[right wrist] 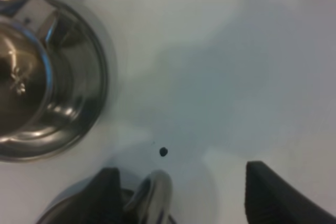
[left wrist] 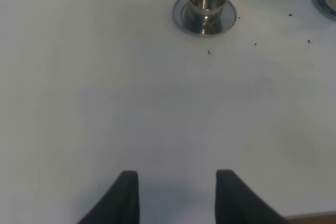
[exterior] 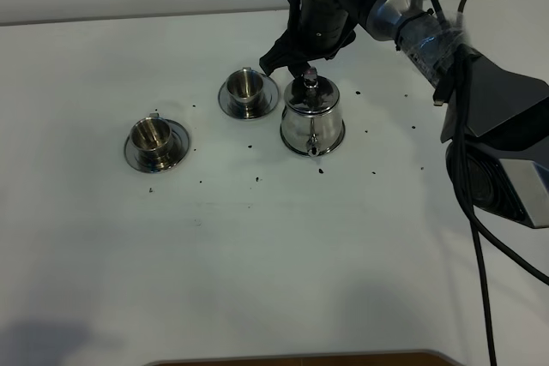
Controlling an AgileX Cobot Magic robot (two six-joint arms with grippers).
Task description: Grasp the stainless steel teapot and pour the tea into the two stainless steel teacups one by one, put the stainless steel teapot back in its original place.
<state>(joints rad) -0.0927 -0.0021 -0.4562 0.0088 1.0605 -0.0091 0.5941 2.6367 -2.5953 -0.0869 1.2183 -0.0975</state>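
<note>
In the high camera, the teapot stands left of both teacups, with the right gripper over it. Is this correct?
No. The exterior high view shows the teapot right of the nearer teacup and the farther teacup, not left; the right gripper is over it.

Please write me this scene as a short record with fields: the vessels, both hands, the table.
teapot: shiny squat steel teapot with knobbed lid, upright, right of both cups
cup one: small shiny steel teacup on round saucer, beside teapot
cup two: matching steel teacup on saucer, farther left
right hand: open, straddling the teapot's loop handle
left hand: open, above white table
table: dark specks scattered
</note>
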